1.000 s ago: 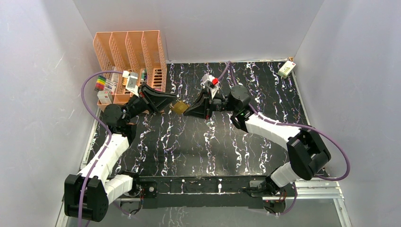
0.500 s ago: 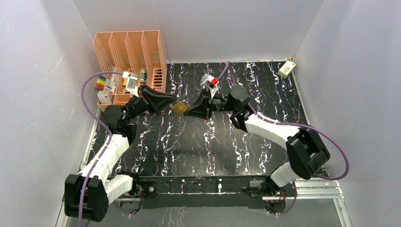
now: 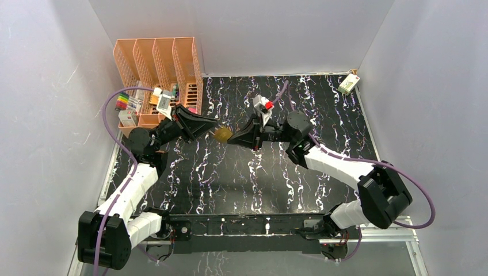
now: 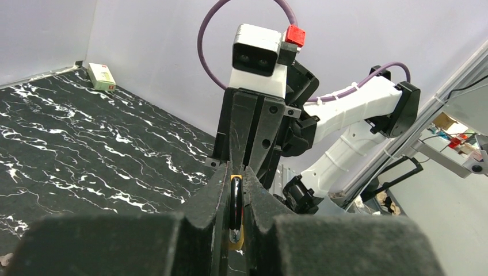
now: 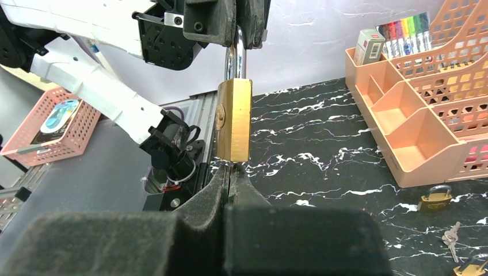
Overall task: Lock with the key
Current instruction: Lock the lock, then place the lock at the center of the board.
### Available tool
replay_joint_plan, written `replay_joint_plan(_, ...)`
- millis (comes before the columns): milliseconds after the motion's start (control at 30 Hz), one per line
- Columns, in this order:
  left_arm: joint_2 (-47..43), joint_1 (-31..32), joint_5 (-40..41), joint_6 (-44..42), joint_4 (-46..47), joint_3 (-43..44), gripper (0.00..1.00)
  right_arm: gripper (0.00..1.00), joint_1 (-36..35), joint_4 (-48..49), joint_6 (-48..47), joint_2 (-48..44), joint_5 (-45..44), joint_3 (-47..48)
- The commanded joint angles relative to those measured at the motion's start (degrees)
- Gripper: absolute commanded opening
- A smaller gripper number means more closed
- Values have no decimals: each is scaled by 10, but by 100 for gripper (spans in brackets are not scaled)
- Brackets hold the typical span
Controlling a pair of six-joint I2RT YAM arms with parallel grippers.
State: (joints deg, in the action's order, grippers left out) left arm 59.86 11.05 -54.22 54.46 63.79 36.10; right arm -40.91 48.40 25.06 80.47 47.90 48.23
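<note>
White arms (image 3: 133,185), blk joints (image 3: 138,141), purple cables (image 3: 105,114)

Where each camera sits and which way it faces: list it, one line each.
Top external: above, behind the bases, looking down on the table; both arms show.
Left wrist: looks along the left pincer at the right arm; own fingers show.
Right wrist: looks along the right pincer towards the orange organizer; own fingers show.
All three share the brass padlock.
</note>
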Motion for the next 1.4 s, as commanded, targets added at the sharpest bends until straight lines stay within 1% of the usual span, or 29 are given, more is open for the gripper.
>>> replay_joint_plan(0,-17,-15,72,-9,44,20,0,0,5,4,-28,-46,31,-41)
replay_joint_plan(200,-11,-15,73,-6,46,30,0,0,7,7,-30,-84,21,-108)
replay_joint_plan(600,2,-16,80,-9,48,51,0,0,25,-38,-53,-168,-13,-195)
replay_joint_plan(700,13,-16,75,-15,44,57,0,0,32,-57,-60,-195,-47,-220)
replay_joint_plan(733,18,-16,71,-20,30,62,0,0,35,-69,-63,-205,-67,-225)
replay_joint_plan(800,21,-16,68,-39,-9,73,0,0,38,-111,-69,-225,-129,-227)
replay_joint_plan(867,12,-11,86,-90,-87,82,0,0,39,-165,-85,-236,-197,-217)
replay_joint_plan(900,4,-4,106,-126,-139,92,0,0,39,-191,-93,-236,-230,-208)
replay_joint_plan(967,-8,26,171,-206,-239,108,0,0,39,-252,-102,-226,-295,-185)
replay_joint_plan(1033,-6,69,279,-280,-311,121,0,0,39,-284,-109,-211,-338,-165)
replay_joint_plan(1100,17,120,370,-321,-353,137,0,0,39,-299,-109,-198,-371,-154)
replay_joint_plan(1233,87,215,526,-395,-381,167,0,0,39,-305,-101,-206,-430,-153)
replay_joint_plan(1367,165,292,694,-430,-347,187,0,0,40,-331,-106,-248,-514,-161)
